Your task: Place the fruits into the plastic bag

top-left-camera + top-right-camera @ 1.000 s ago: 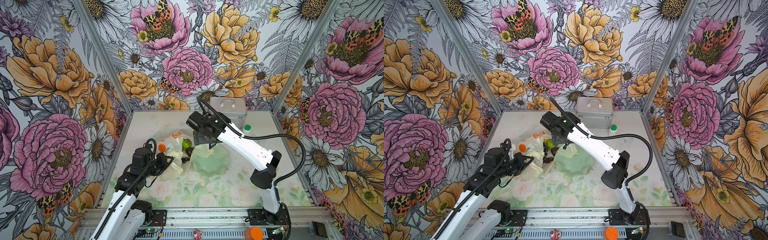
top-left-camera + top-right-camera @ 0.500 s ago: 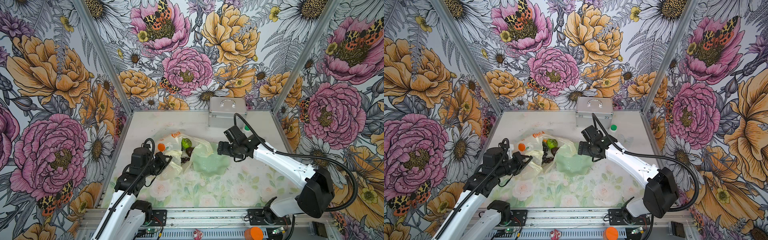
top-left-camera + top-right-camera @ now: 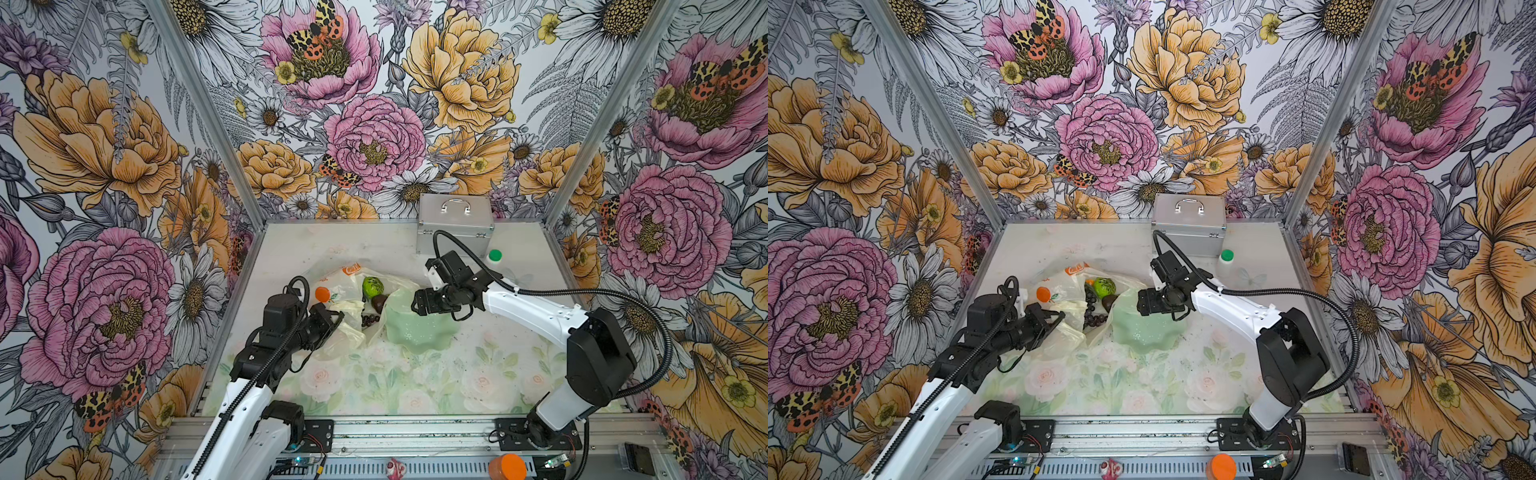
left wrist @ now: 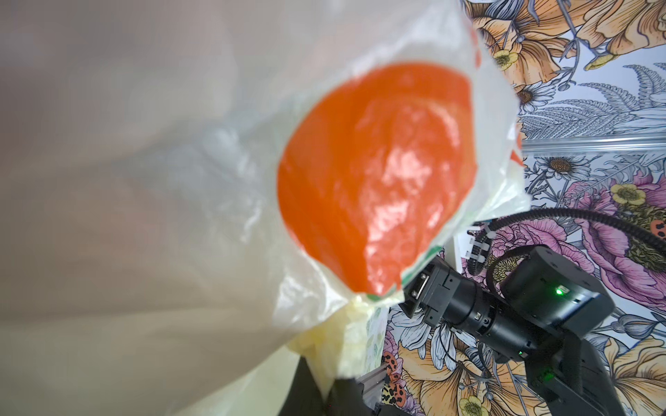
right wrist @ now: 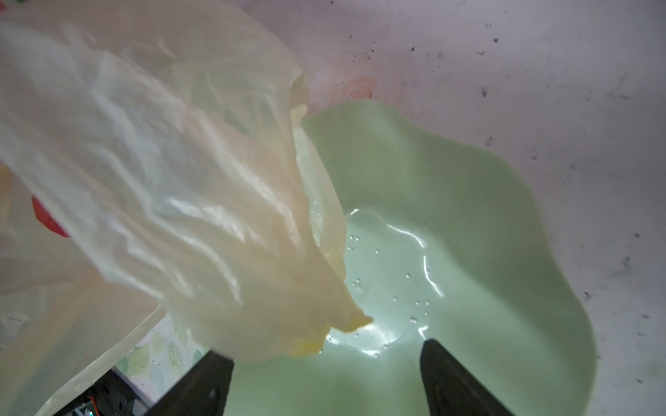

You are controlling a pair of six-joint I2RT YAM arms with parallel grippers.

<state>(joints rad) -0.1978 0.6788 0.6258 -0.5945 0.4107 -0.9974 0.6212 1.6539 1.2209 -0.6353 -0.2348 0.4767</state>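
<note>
The plastic bag [image 3: 349, 316] [image 3: 1067, 307] lies crumpled left of centre, its mouth facing right. Inside it, both top views show a round green fruit, a dark avocado [image 3: 378, 303] [image 3: 1109, 303] and purple grapes [image 3: 370, 320] [image 3: 1094, 318]. My left gripper [image 3: 338, 318] [image 3: 1061, 318] [image 4: 329, 396] is shut on a bunched fold of the bag [image 4: 180, 180]. My right gripper [image 3: 415, 303] [image 3: 1140, 303] [image 5: 324, 351] hovers open over the dish. A loose corner of the bag [image 5: 162, 180] hangs just ahead of its fingers [image 5: 447, 378], ungripped.
A pale green scalloped dish [image 3: 419, 332] [image 3: 1146, 328] [image 5: 450, 216] sits beside the bag's mouth, with only water drops in it. A silver case [image 3: 455, 226] [image 3: 1187, 224] and a green-capped white bottle [image 3: 494, 255] [image 3: 1225, 262] stand at the back.
My right gripper left the bag's mouth and came down over the dish, while its elbow swung out to the right. Its jaws narrowed a little. The left arm held still.
</note>
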